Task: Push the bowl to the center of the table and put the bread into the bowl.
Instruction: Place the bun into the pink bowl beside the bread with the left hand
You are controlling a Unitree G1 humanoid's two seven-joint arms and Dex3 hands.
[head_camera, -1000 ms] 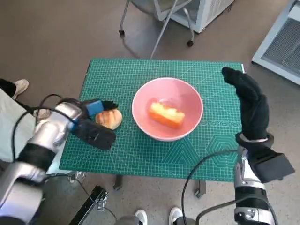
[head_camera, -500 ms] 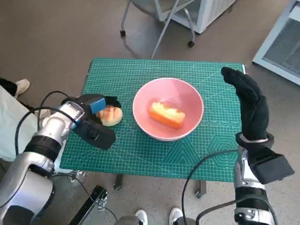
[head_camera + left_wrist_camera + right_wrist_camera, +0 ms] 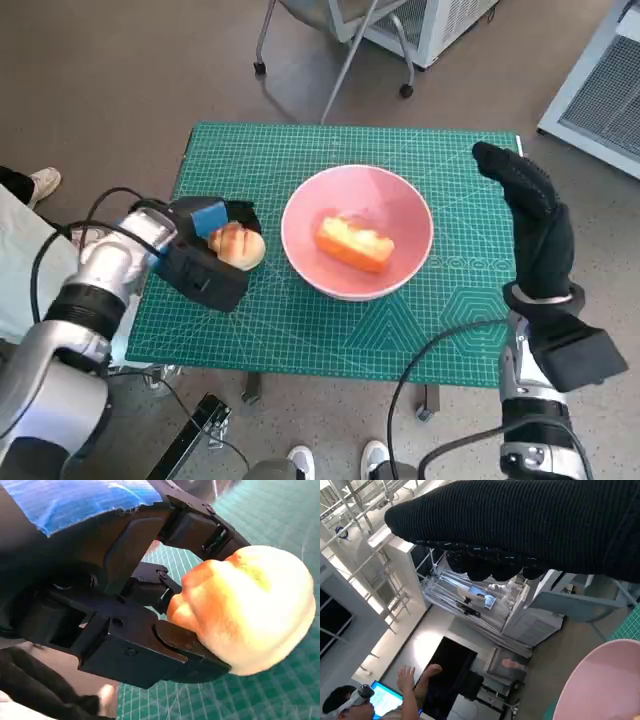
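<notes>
A pink bowl (image 3: 400, 205) stands near the middle of the green cutting mat (image 3: 300, 340) and holds one oblong piece of bread (image 3: 355, 243). Left of the bowl, a round golden bun (image 3: 238, 245) is held by my left hand (image 3: 200, 255); in the left wrist view the black fingers (image 3: 165, 645) close around the bun (image 3: 250, 615) just above the mat. My right hand (image 3: 535, 225) stands upright and open at the mat's right side, a little apart from the bowl. The right wrist view shows the bowl's pink rim (image 3: 605, 680).
The small table's edges lie close around the mat. Chair legs on casters (image 3: 330, 70) and a white cabinet (image 3: 600, 90) stand beyond the far edge. A person's shoe (image 3: 42, 185) is at the left, and feet (image 3: 335, 462) show below the near edge. A person (image 3: 370, 700) sits in the right wrist view.
My left hand has shifted slightly toward the bowl with the bun in it. The bowl, the bread inside and my right hand have stayed put.
</notes>
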